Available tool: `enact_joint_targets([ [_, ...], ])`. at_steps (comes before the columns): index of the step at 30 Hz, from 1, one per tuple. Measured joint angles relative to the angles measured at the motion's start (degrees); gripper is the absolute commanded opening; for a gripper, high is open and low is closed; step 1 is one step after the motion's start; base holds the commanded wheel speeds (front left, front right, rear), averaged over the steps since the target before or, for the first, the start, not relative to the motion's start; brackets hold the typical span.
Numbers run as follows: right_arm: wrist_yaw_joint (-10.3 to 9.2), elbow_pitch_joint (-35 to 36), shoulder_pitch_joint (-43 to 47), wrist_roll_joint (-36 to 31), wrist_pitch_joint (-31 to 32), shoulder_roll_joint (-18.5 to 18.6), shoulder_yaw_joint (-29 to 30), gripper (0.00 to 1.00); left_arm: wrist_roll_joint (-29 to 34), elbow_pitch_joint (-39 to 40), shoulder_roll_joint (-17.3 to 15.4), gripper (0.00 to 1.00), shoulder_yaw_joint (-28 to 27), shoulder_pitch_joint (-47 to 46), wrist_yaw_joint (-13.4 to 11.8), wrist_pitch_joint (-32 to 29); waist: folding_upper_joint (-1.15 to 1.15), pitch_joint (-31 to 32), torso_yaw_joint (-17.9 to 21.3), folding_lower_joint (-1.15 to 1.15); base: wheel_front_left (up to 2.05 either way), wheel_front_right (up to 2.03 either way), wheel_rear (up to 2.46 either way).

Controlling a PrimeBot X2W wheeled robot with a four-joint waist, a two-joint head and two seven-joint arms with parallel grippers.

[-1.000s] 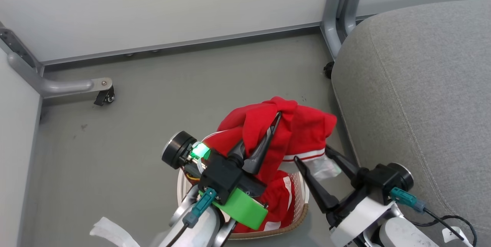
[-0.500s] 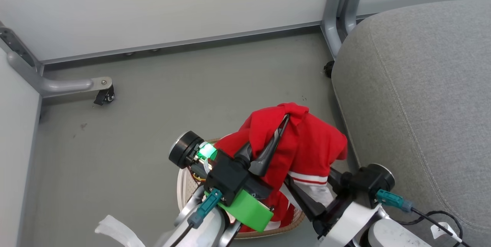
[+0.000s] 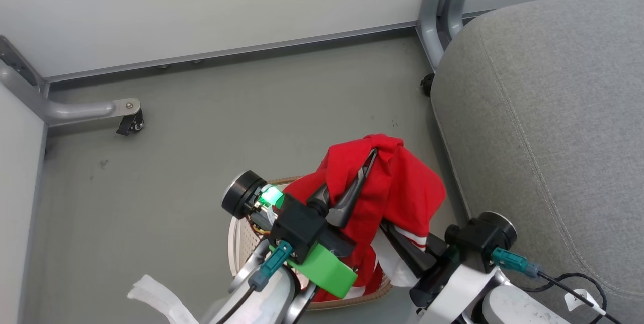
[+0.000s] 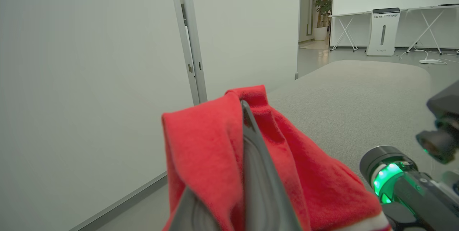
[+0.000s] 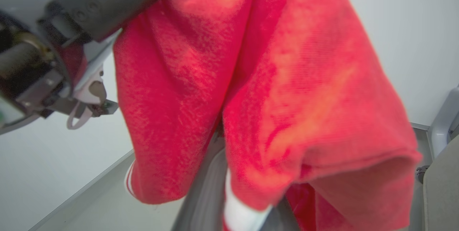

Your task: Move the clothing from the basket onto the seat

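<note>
- Left gripper (image 3: pixel 371 157) — fingers pressed together on a fold at the top of the clothing (image 3: pixel 405 188), tips pointing up the head view.
- Left wrist view: the clothing (image 4: pixel 204 152) drapes down both sides of the grey fingers.
- Right gripper (image 3: pixel 390 233) — also closed, on the lower hem of the same garment, at the white trim. In the right wrist view, white trim sits between its fingers under the clothing (image 5: pixel 287 98).
- The garment hangs between the two grippers, lifted above the basket (image 3: pixel 239 236).
- More red fabric with a white stripe shows inside the basket rim; cannot tell whether it is a separate piece.
- The basket stands on the grey floor (image 3: pixel 251 128), just beside the left edge of the seat (image 3: pixel 543 138).
- The held clothing is near that edge, not on the seat.
</note>
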State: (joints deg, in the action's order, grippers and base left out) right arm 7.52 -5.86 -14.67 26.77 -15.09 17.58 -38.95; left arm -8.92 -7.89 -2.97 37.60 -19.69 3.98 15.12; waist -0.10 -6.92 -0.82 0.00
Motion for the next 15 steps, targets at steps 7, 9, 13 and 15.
enact_joint_targets([
  [7, 0.0, -0.05, 0.08, -0.12, 0.0, -0.12, 0.03, 0.0, 0.19, -1.18, -0.21, 1.0, 0.44, -0.29, -0.47, -0.33, 0.0, -0.04, 0.31, 0.0, 0.0, 0.0, 0.0],
  [9, 0.0, -0.05, 0.13, -0.16, 0.0, -0.19, 0.13, 0.0, 0.2, -1.36, -0.23, 1.0, 0.57, -0.44, -0.64, -0.44, 0.0, -0.08, 0.35, 0.0, 0.0, 0.0, 0.0],
  [13, 0.0, -0.03, 0.34, -0.24, 0.0, -0.2, 0.62, 0.0, 0.21, -1.9, -0.52, 1.0, 0.8, -0.63, -0.73, -1.27, 0.0, -0.02, 0.28, 0.0, 0.0, 0.0, 0.0],
  [15, 0.0, -0.01, 0.68, -0.51, 0.0, -0.2, 0.85, 0.0, 0.19, -2.01, -0.67, 1.0, 0.81, -0.66, -0.75, -1.27, 0.0, 0.07, 0.22, 0.0, 0.0, 0.0, 0.0],
])
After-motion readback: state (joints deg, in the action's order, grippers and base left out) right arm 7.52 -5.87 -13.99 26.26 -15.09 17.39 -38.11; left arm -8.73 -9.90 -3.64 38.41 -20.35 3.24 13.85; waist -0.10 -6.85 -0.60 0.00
